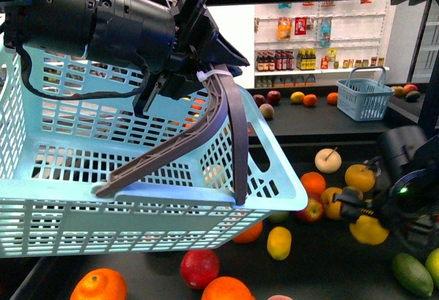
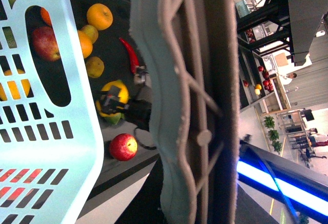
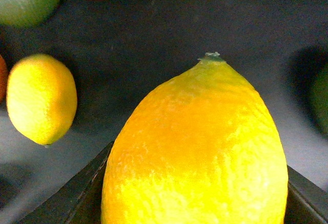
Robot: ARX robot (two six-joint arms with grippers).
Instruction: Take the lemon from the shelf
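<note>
Plainly, the right hand [image 1: 363, 221] gripped the lemon [image 1: 370, 232], the left hand [image 1: 197, 75] the basket handle [image 1: 206, 127]. Lifting off the shelf [image 1: 329, 267] remained.

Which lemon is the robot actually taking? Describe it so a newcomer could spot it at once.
On the black shelf deck at the lower right of the front view, find the right gripper. The lemon sits between its fingers, bright yellow with a pointed tip. Unlike the loose lemon lying alone near the blue basket, this one is gripped.
</note>
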